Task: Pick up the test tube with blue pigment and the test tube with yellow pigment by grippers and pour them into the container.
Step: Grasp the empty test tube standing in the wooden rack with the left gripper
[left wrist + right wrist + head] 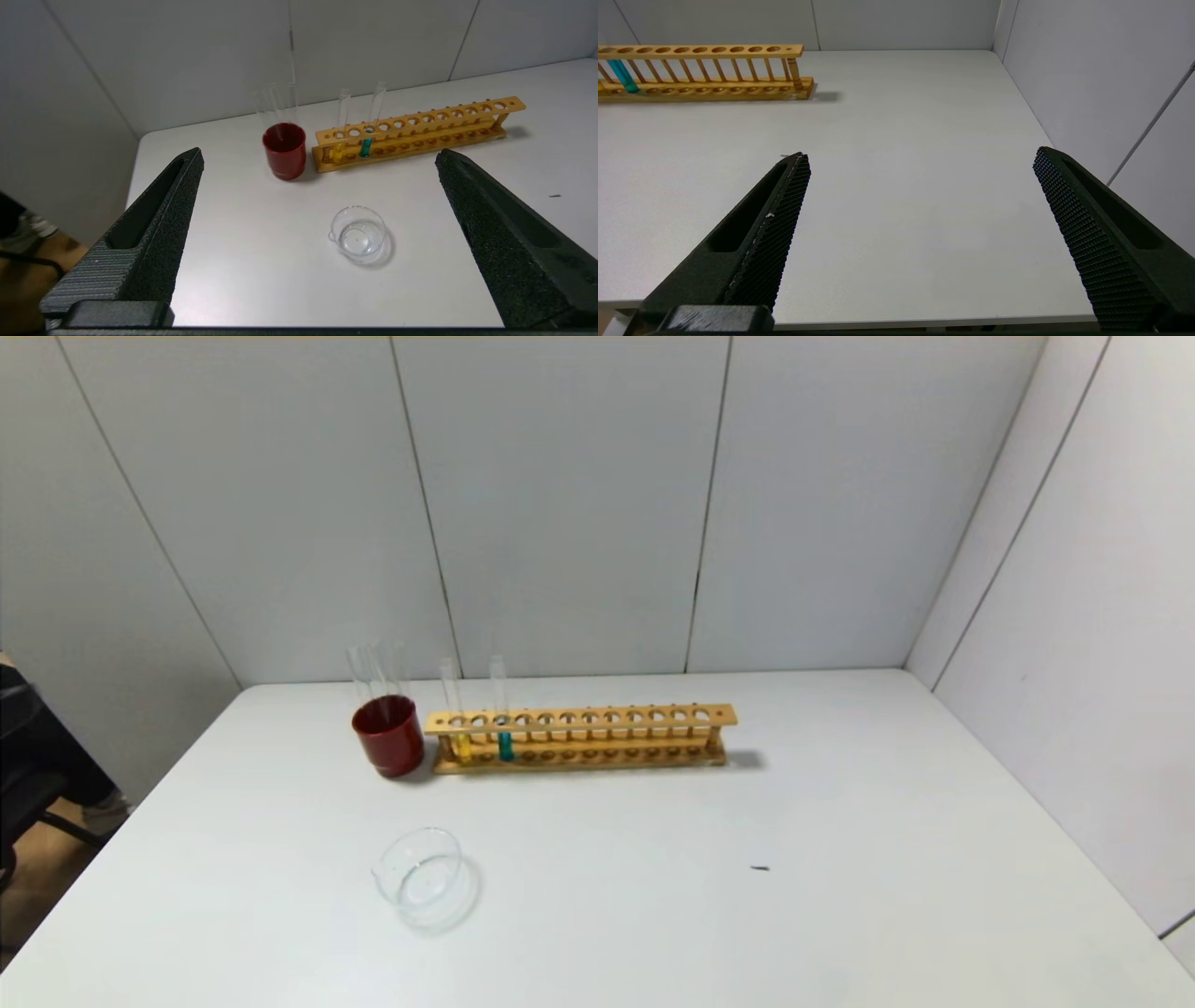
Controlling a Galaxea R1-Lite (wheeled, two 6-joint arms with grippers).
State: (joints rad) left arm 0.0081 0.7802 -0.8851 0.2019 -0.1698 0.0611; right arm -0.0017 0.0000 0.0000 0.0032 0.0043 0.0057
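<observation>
The test tube with yellow pigment and the test tube with blue pigment stand upright near the left end of a wooden rack. Both also show in the left wrist view: yellow, blue. The blue tube shows in the right wrist view. The clear glass container sits on the table in front of the rack, also in the left wrist view. My left gripper is open, back near the table's front edge. My right gripper is open, at the front right. Neither shows in the head view.
A dark red cup holding colourless clear tubes stands against the rack's left end. A small dark speck lies on the white table. Grey walls close the back and right sides.
</observation>
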